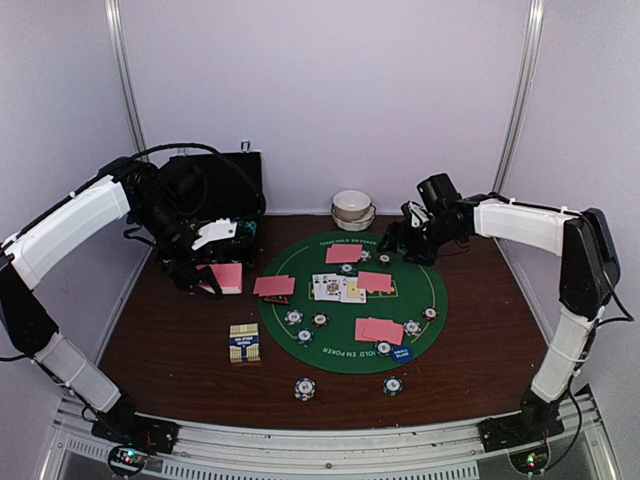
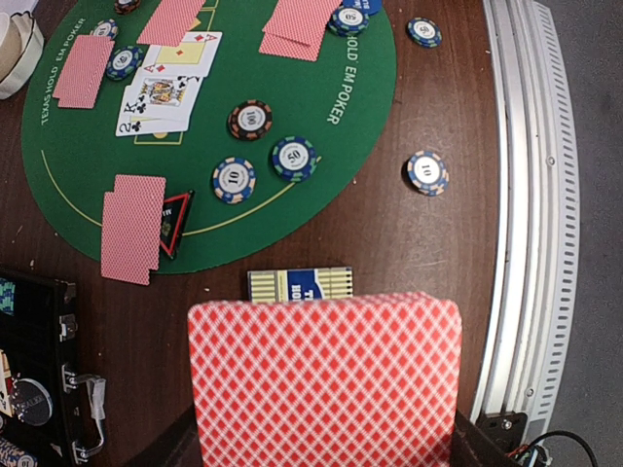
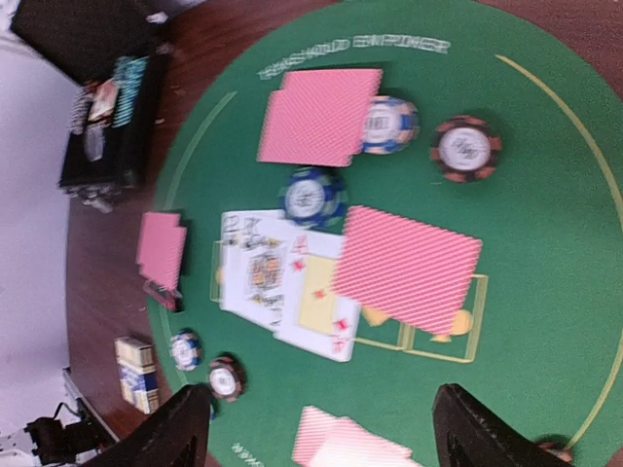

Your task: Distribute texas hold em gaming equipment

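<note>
Left end effector (image 1: 208, 278): at the left of the overhead frame, just in front of the black hinged case (image 1: 215, 180). It is closed upon a stack of pink-backed, lattice-printed playing cards (image 2: 324, 379), which fills the lower centre of the left wrist frame. The stack is judged to be kept in hand as the stock from which further hands are dealt. Right end effector (image 1: 400, 240): at the upper right rim of the round green felt mat (image 1: 420, 300), fingers set wide, nothing held. It is judged to be raised clear of the mat so that laid pieces are not disturbed. Three face-up cards (image 1: 337, 289) are laid at the mat's centre as the shared board. Face-down pairs (image 1: 378, 330) are set around them, one to a seat, with striped round poker chips (image 1: 293, 317) beside them. A red triangular marker button (image 2: 175, 222) is partly tucked under the left pair. Two further chips (image 1: 305, 388) lie off the mat on the brown wooden worktop (image 1: 170, 330), lower centre. In the right wrist frame one face-down pair shows at the bottom edge between the fingers (image 3: 185, 428), with no contact seen.
</note>
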You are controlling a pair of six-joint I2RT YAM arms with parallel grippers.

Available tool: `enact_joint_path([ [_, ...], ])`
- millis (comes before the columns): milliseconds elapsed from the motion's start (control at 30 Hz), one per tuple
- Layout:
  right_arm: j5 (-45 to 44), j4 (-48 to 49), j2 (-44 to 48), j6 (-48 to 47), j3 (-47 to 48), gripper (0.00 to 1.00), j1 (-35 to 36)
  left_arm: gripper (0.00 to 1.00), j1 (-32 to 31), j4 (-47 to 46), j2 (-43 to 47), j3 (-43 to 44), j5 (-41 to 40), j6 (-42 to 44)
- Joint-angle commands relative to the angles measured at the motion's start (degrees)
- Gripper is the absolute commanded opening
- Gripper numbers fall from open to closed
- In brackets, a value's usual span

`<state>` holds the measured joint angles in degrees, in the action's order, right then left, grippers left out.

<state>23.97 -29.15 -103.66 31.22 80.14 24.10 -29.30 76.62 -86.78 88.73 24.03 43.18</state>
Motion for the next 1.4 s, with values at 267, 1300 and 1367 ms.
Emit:
enact_joint_path([
  [267,11.5,32.3,2.6,27.2,-2.9,0.91,22.7,0.16,0.2,-0.7,0.4,0.9,0.7,0.3],
  [1300,18.2,50.9,-15.6,43.1,10.5,0.86,33.2,0.16,0.2,-1.1,-0.2,2.0,1.5,0.2],
  [1367,18.3,51.2,-16.4,43.5,11.5,0.85,33.4,0.16,0.2,-1.1,-0.1,2.1,1.7,0.2],
])
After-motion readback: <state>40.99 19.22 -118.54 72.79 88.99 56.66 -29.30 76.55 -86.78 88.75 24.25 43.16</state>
